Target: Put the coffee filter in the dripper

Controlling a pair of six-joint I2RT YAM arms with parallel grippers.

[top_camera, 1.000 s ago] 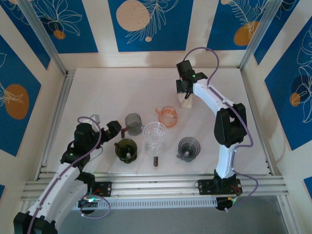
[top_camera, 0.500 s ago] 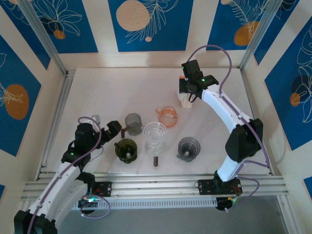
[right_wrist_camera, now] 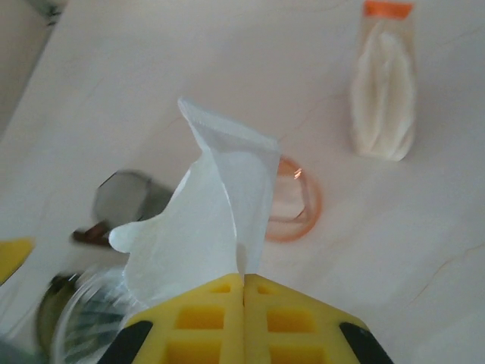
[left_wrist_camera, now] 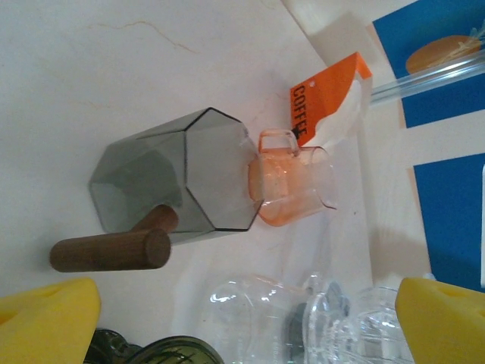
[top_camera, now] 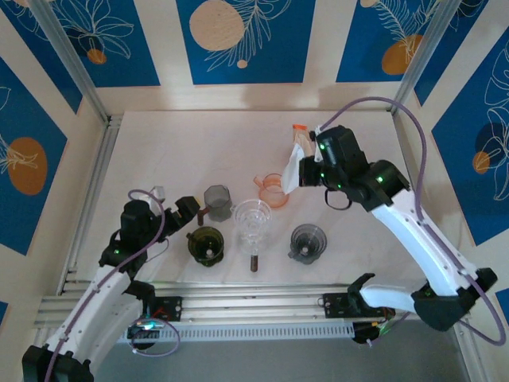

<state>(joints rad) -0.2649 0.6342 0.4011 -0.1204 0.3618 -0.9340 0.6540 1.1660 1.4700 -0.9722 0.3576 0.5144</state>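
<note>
Starting with the top view: the right gripper (top_camera: 308, 170) pinches the white coffee filter (top_camera: 292, 170) in the air just beside the orange cup (top_camera: 273, 190). The left gripper (top_camera: 184, 210) stands wide open near the grey jug (top_camera: 216, 198). Left wrist view: the yellow fingers (left_wrist_camera: 49, 318) are spread apart, and the grey jug overlaps the orange cup. Right wrist view: closed pads clamp the filter's edge, and the filter overlaps the orange cup.

An orange-topped paper pack (right_wrist_camera: 383, 98) stands on the pale table (top_camera: 183, 151), ringed by blue leaf-patterned wall panels (top_camera: 238, 40).
</note>
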